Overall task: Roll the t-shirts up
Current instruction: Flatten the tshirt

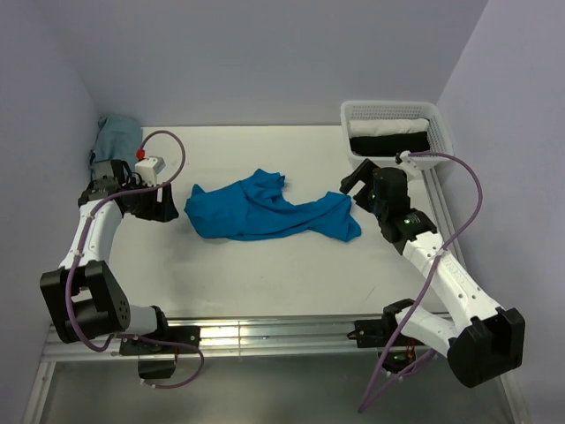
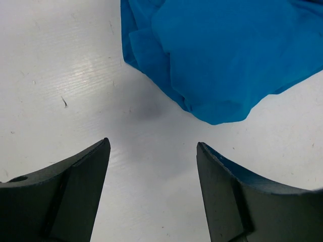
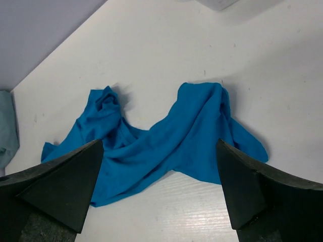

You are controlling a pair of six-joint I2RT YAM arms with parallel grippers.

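- Top camera is overlooking the whole flat white table [image 1: 265, 274].
- Left wrist camera is facing down, close to the crumpled bright-blue cotton t-shirt [image 2: 227, 55].
- Right wrist camera is viewing it from farther back; all 3 are sharing it.

Open left claw [image 2: 152, 151] near blue t-shirt [image 2: 227, 55]

Open table [image 1: 265, 278] rings t-shirt [image 1: 256, 210]; basket [image 1: 388, 108] fills right corner.

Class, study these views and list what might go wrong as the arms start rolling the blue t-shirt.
1. The t-shirt lies crumpled and twisted; rolled as is, it would likely come out lumpy.
2. The left gripper and right gripper stand open, off the cloth; pinching a bunched fold may catch several layers.
3. The right gripper is near the white basket and might knock it.
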